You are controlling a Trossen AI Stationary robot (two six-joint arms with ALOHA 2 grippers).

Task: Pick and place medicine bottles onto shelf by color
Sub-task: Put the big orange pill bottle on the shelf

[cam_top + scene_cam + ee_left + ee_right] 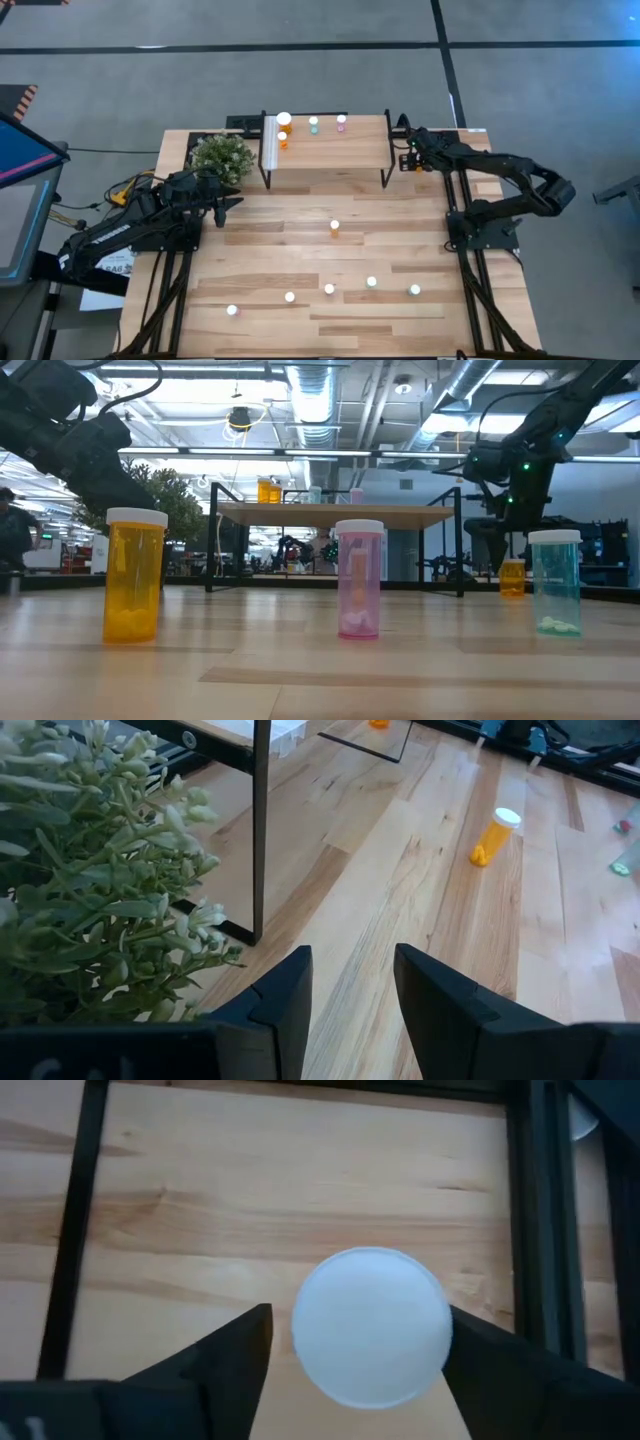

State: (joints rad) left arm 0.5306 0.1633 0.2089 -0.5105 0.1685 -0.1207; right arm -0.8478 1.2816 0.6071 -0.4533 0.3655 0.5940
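1. High view: the right claw (408, 152) hung by the right end of the low light-wood shelf on black legs (325, 152), over a small orange bottle (417, 165); the left claw (230, 206) waited beside a green potted plant (222, 155).
2. Low view: orange (134, 574), pink (359, 579) and green (555, 582) white-capped bottles stood on the wooden table (300, 670).
3. Left wrist view: the left claw's fingers (285, 1005) stood apart, empty.
4. Right wrist view: the right claw's fingers (235, 1355) flanked a round white cap (372, 1326), apparently not touching.

In the right wrist view a white cap (372, 1326) fills the space between the right end effector's (350, 1355) fingers, hiding the bottle body beneath — its colour cannot be told. From above, that bottle is small but can be made out. The plant (90, 880) is cut off at the left wrist picture's edge.
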